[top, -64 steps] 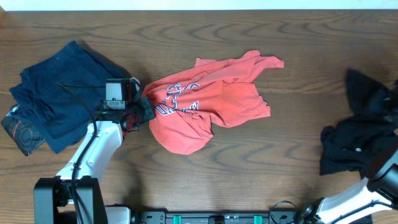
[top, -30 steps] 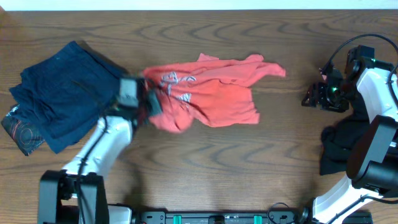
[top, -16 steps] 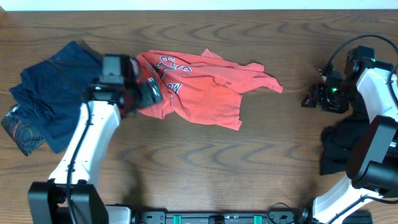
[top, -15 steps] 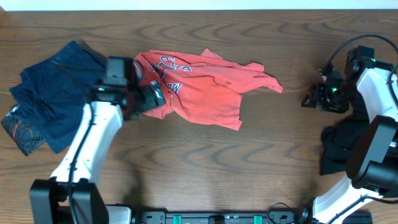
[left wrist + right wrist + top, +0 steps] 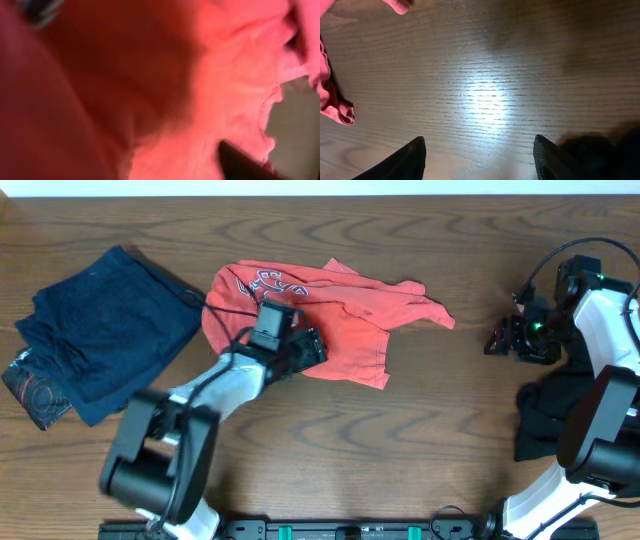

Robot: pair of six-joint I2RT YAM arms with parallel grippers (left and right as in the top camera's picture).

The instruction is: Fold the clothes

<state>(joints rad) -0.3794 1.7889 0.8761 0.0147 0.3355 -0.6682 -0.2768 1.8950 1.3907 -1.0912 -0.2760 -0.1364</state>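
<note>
Three heaps are lying along a table (image 5: 300, 470), two grippers working among them.
The left gripper (image 5: 312, 348) is hanging over the crumpled red T-shirt (image 5: 350, 310) at mid-table; its wrist view is showing mostly blurred red cloth, and its fingers are open. The right gripper (image 5: 480, 165) is hovering over bare table, fingers (image 5: 405, 160) spread wide, empty. Far left, navy garments (image 5: 100, 330) are lying; far right, a black one (image 5: 570, 410).

coral-red t-shirt (image 5: 350, 305): crumpled mid-table, chest lettering up. navy garments (image 5: 100, 330): heaped at my far left. black garment (image 5: 560, 420): bunched at my right.
</note>
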